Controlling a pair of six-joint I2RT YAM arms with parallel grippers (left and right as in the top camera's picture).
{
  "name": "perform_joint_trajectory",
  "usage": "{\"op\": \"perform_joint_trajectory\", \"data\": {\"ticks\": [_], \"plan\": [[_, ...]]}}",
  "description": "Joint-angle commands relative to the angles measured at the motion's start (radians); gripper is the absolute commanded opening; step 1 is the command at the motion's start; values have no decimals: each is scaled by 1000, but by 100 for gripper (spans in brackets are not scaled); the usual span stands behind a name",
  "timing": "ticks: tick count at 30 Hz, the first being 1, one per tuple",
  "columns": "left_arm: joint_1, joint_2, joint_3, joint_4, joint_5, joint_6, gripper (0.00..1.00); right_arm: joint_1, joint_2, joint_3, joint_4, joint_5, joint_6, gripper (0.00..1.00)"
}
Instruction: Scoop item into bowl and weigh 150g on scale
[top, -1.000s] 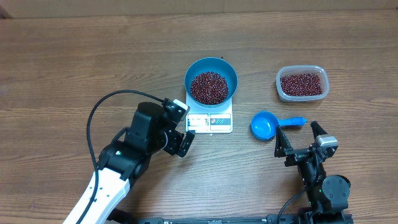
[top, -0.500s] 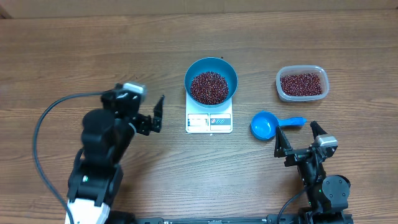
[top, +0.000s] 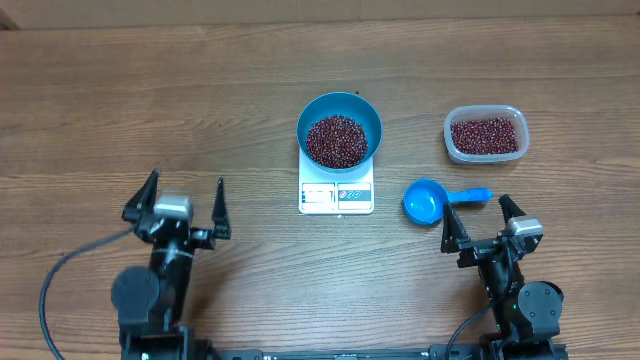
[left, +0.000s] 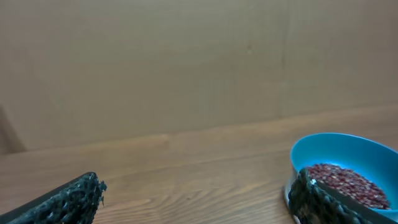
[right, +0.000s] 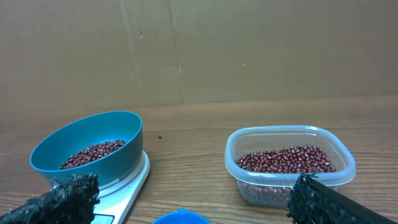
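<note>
Overhead, the blue bowl (top: 340, 104) holding maroon beans (top: 337, 140) sits on the white scale (top: 337, 196), while the left claw (top: 187, 177) and right claw (top: 477, 206) both gape wide, empty, toward the front of the table (top: 150, 90).

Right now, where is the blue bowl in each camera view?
Overhead: bowl at top centre, sitting on the white scale.
Left wrist: bowl in the lower right corner.
Right wrist: bowl at lower left, on the scale.
Shared landmark: the dark red beans inside it.
</note>
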Motion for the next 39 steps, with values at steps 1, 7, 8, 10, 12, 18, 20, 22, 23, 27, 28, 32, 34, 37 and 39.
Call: {"op": "perform_joint_trajectory", "data": {"ticks": [1,7,8,10,12,18,20,22,23,27,28,32,34,37,39], "plan": [[34,-81,-65,11,7,5,99,5,-12,-11,2,7,4,100],[43,-212,-188,32,6,5,100,5,-12,-11,2,7,4,100],[44,-232,-209,33,6,5,99,5,-12,-11,2,7,4,100],[44,-273,-248,32,5,5,100,5,-12,-11,2,7,4,100],[43,-306,-268,13,3,5,100,5,-12,-11,2,7,4,100],[44,-375,-267,-105,0,55,100,5,-12,-11,2,7,4,100],[43,-373,-267,-147,-4,57,99,5,-12,-11,2,7,4,100],[43,-373,-267,-180,-6,56,100,5,-12,-11,2,7,4,100],[43,-373,-267,-179,-8,57,100,5,-12,-11,2,7,4,100],[43,-372,-267,-178,-5,56,99,5,-12,-11,2,7,4,100],[43,-372,-267,-178,-5,56,99,5,-12,-11,2,7,4,100],[43,-372,-267,-178,-5,56,100,5,-12,-11,2,7,4,100],[43,-372,-267,-178,-5,56,99,5,-12,-11,2,7,4,100],[43,-372,-267,-178,-5,56,100,5,-12,-11,2,7,4,100],[43,-372,-267,-178,-5,56,99,5,-12,-11,2,7,4,100]]}}
